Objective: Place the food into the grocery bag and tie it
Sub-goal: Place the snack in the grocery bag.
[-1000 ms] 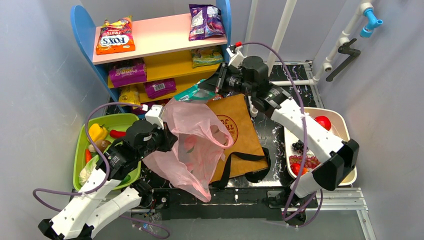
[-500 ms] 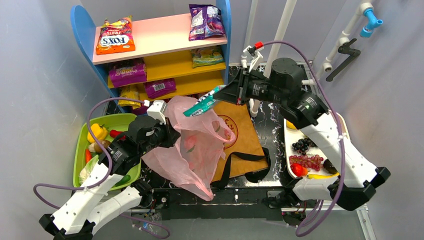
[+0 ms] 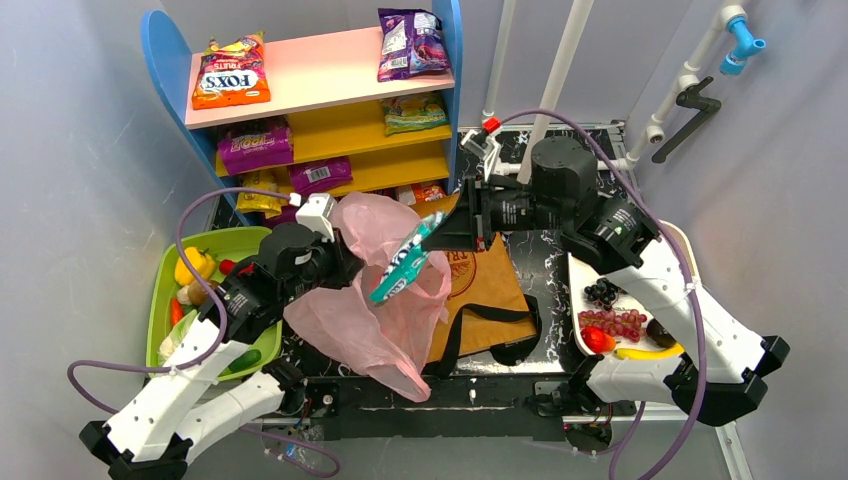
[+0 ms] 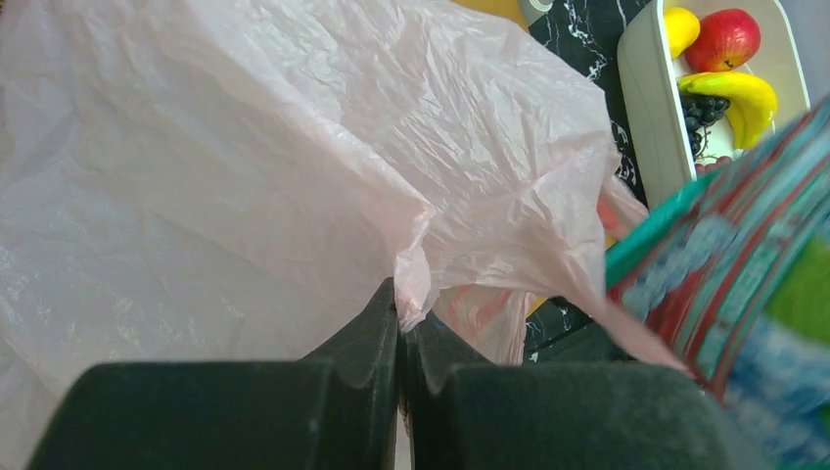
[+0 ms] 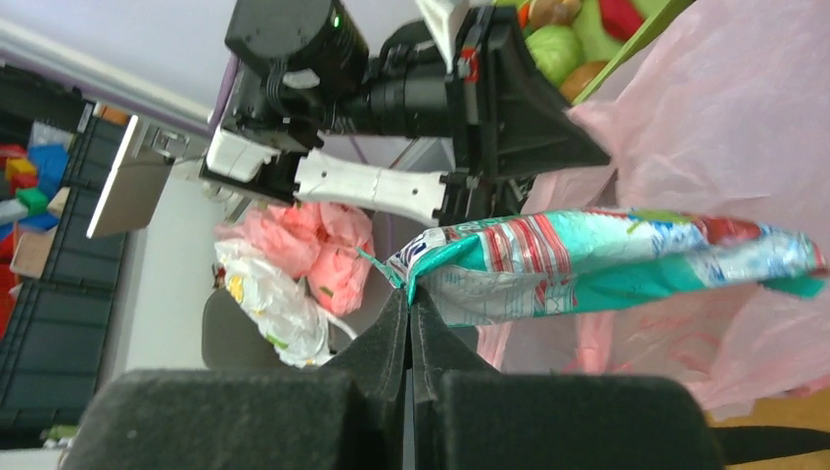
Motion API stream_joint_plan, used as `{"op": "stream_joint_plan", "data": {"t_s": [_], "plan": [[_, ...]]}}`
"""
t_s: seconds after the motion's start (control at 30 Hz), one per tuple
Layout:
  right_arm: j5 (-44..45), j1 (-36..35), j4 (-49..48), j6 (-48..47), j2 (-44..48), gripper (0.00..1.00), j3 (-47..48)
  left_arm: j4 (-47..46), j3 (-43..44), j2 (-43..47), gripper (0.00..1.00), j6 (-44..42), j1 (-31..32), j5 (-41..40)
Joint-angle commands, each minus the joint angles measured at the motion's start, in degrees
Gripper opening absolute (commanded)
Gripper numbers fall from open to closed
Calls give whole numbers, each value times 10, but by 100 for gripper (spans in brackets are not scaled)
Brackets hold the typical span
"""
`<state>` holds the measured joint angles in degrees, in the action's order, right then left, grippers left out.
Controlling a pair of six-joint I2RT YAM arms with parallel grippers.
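The pink plastic grocery bag point(image 3: 385, 300) hangs crumpled at the table's middle. My left gripper point(image 3: 340, 252) is shut on its rim and holds it up; the pinched fold shows in the left wrist view point(image 4: 416, 284). My right gripper point(image 3: 443, 232) is shut on the corner of a teal snack packet point(image 3: 402, 265), which dangles over the bag's mouth. The packet also shows in the right wrist view point(image 5: 607, 259) with the gripper point(image 5: 409, 299) pinching its end. Some pinkish item shows dimly through the bag.
A brown paper bag point(image 3: 480, 270) with black straps lies under the pink bag. A shelf point(image 3: 320, 70) holds snack packets at the back. A green tray point(image 3: 165, 300) of vegetables stands left, a white tray point(image 3: 690, 250) with grapes and fruit right.
My right arm has swung up and away from the shelf, carrying the teal packet over the pink bag's opening. My left gripper has kept holding the bag's rim.
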<state>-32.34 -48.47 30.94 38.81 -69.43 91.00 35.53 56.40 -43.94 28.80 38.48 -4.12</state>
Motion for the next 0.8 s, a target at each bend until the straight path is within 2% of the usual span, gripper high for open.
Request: {"op": "stream_joint_plan", "data": {"t_s": [0.0, 0.27, 0.47, 0.77], "plan": [[-30, -26, -30, 10, 18, 1, -13, -6, 31, -8, 0, 0, 3, -7], [-32, -59, -34, 16, 13, 1, 13, 2, 50, -26, 0, -14, 2, -21], [-44, -82, -74, 50, 7, 1, 4, 3, 56, -33, 0, -22, 2, -28], [-18, -91, -43, 24, -10, 1, 50, 10, 58, -37, 0, -32, 2, -39]]}}
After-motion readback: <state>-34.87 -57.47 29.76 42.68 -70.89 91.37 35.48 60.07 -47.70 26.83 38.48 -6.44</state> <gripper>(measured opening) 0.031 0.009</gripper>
